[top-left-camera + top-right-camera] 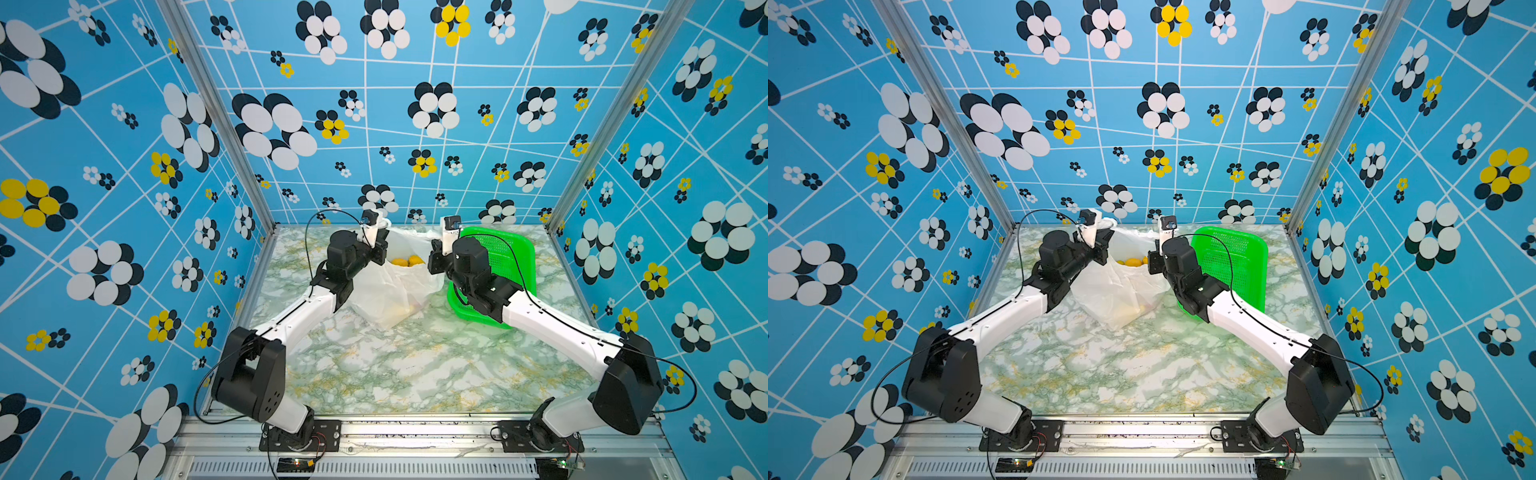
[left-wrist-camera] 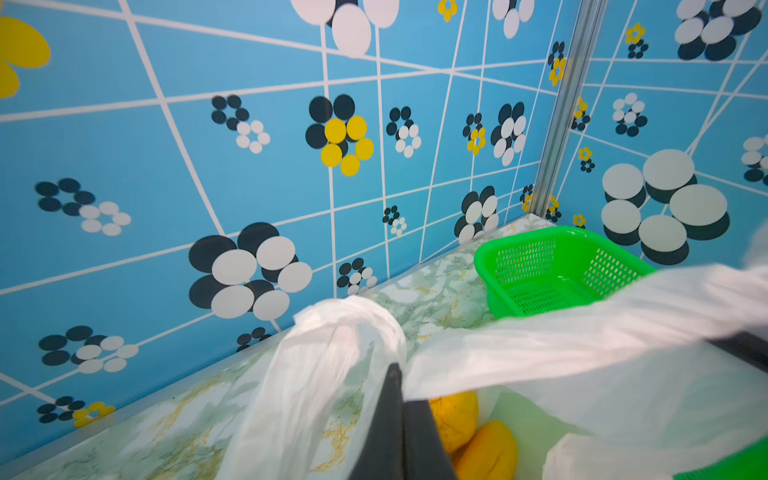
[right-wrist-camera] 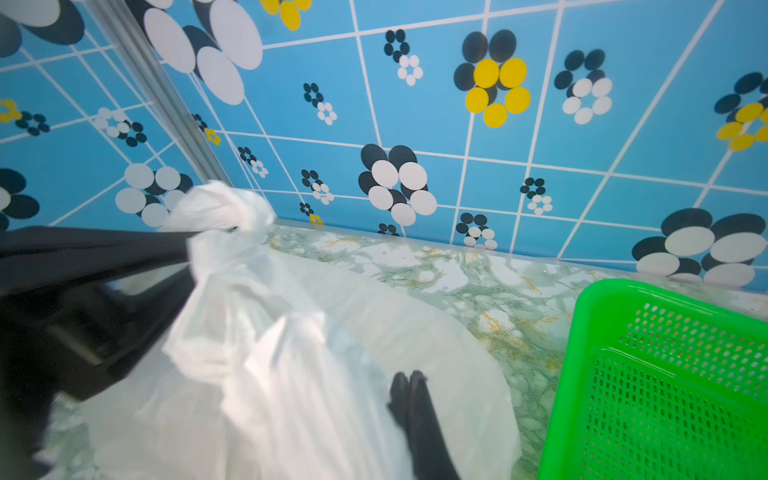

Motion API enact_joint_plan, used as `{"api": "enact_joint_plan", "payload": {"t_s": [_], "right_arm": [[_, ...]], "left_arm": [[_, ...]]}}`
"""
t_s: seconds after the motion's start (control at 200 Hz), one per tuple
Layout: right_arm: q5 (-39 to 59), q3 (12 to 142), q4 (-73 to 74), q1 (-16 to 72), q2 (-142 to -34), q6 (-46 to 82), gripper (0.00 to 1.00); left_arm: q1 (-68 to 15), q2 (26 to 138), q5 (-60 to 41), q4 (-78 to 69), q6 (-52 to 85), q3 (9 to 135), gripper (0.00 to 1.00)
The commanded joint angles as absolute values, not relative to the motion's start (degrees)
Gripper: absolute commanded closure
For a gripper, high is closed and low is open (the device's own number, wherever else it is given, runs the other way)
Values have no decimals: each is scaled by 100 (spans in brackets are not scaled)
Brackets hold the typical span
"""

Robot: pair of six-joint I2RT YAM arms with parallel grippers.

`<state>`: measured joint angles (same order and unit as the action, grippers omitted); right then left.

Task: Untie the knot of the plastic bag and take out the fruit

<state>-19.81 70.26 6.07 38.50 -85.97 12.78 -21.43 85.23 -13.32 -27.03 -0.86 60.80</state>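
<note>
The plastic bag (image 1: 382, 295) is sitting toward twelve o'clock on the desk (image 1: 415, 374), yellow fruit (image 1: 407, 261) showing in its mouth. The left gripper (image 2: 400, 372) at its ten o'clock and the right gripper (image 3: 409, 380) at two o'clock are clamping their fingers on its film; the green basket (image 1: 511, 249) is lying at three o'clock.

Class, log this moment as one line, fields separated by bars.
left gripper: shut on bag | right gripper: shut on bag | bag: open | fruit: inside bag | basket: beside bag

The plastic bag (image 1: 386, 291) is thin, crinkly, translucent film; the green basket (image 2: 523, 262) is glossy perforated plastic; the bench (image 1: 415, 365) looks polished marble.
</note>
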Motion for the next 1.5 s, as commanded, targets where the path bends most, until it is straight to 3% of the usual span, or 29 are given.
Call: {"api": "enact_joint_plan", "payload": {"t_s": [0.0,0.22,0.43,0.49,0.54,0.59,0.68,0.775,1.154,1.499], "right_arm": [[-1848,7438,352,3388,-8745,1895,96],[-1594,7464,426,3098,-8745,2186,96],[-1368,7372,501,3102,-8686,2242,96],[-1368,7357,510,3103,-8667,2257,96],[-1336,7348,535,3098,-8658,2267,96],[-1270,7348,561,3101,-8644,2285,96],[-1121,7356,593,3096,-8640,2324,96],[-1037,7374,588,3098,-8637,2335,96],[-749,7284,712,3105,-8538,2405,96],[-737,7262,738,3151,-8452,2360,96]], "left_arm": [[-2087,8002,-1532,-2477,41,5905,92],[-2094,7344,-1678,-3031,235,4957,76],[-2109,7255,-1843,-3036,314,4773,72],[-2110,7235,-1884,-3080,358,4734,59],[-2112,7281,-1954,-3110,386,4749,39],[-2113,7349,-1920,-3065,370,4817,26],[-2134,7476,-1449,-2981,325,4924,11],[-2144,7594,-1027,-2963,257,5036,3],[-2224,8434,-1197,-2228,340,6035,2],[-2493,8528,12,1040,543,7871,1]]}}
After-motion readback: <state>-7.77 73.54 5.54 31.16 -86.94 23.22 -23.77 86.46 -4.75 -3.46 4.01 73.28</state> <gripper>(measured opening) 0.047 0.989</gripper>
